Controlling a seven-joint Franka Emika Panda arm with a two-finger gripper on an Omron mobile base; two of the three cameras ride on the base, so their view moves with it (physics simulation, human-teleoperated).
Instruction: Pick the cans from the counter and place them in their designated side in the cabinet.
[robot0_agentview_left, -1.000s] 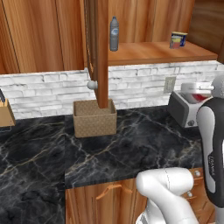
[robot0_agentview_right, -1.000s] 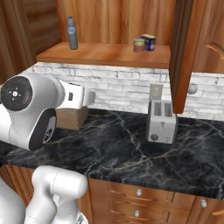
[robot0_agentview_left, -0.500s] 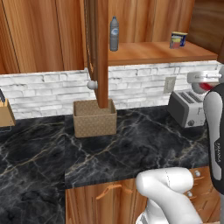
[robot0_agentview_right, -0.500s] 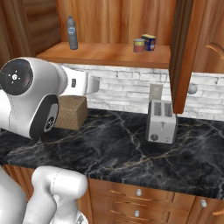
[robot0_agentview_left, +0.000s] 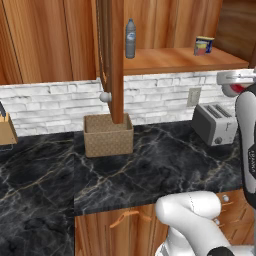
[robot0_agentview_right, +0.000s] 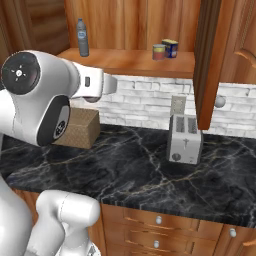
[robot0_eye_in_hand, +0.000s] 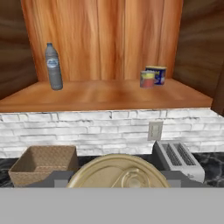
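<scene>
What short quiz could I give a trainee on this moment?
1. True or false: the water bottle lies on its side on the cabinet shelf.
2. What stands beside the blue tin? A: a small can. B: a mug. C: a jar.
3. What is gripped at the bottom of the hand view?
Key: 1 false, it stands upright; 2 A; 3 a can with a pale lid.

The wide shelf (robot0_eye_in_hand: 109, 98) middle lies free between the bottle (robot0_eye_in_hand: 54, 66) and two tins (robot0_eye_in_hand: 152, 77).
</scene>
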